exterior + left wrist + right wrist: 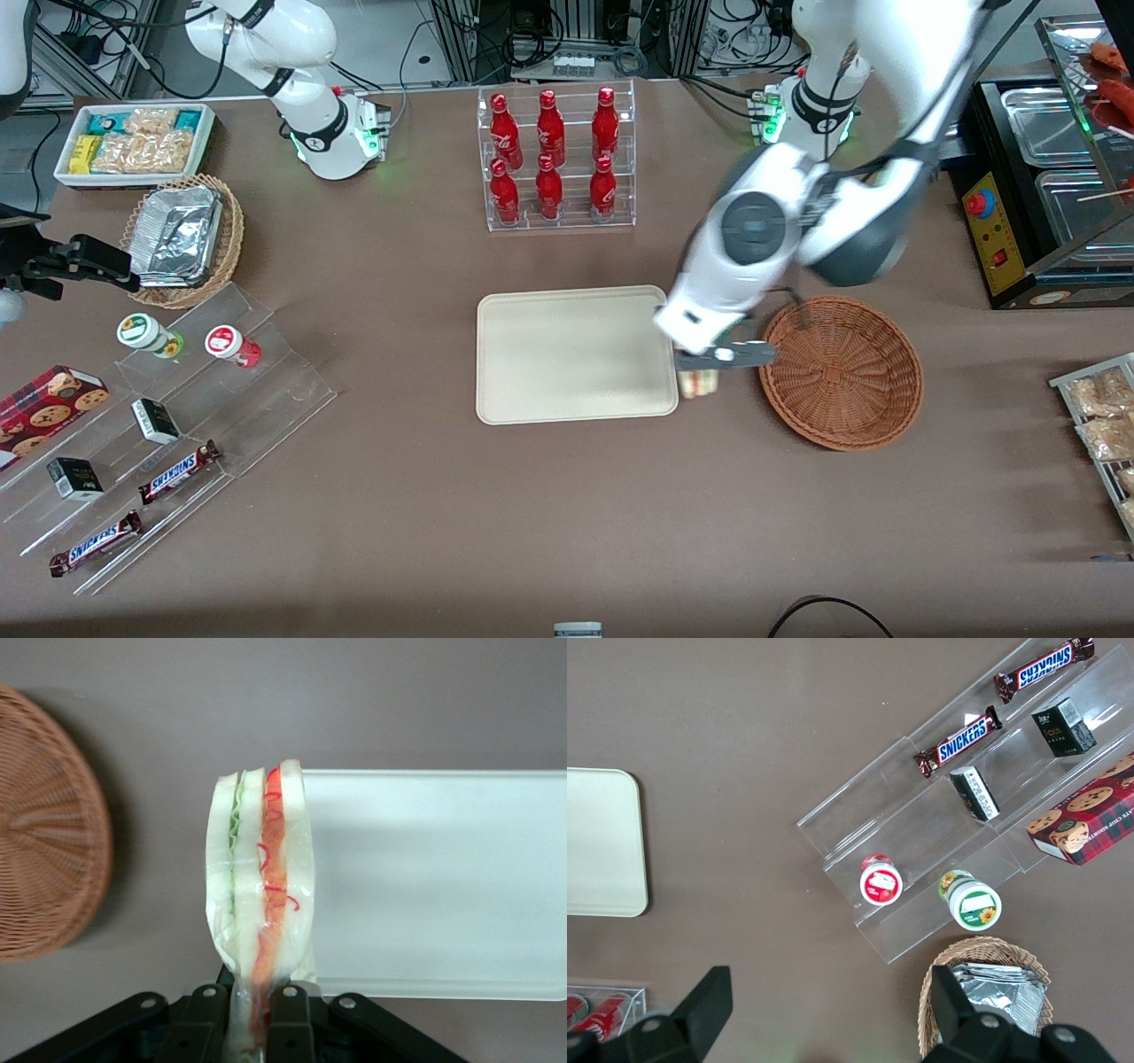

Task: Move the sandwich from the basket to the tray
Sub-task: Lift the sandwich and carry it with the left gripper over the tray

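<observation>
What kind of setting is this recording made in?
Probably a lab mock-up of a snack counter: a clear rack of red bottles, stepped displays of Snickers bars, and the gripper holding a wrapped sandwich between basket and tray.

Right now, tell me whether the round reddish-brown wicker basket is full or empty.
Empty: the basket shows bare weave; the gripper holds the sandwich beside it.

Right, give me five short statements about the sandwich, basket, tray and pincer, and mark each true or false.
1. The pincer is shut on the sandwich. True.
2. The sandwich lies in the basket. False: it hangs between basket and tray.
3. The tray has nothing on it. True.
4. The basket holds a second sandwich. False: nothing is in it.
5. The sandwich rests flat on the tray. False: it is held by the pincer at the tray's edge.
</observation>
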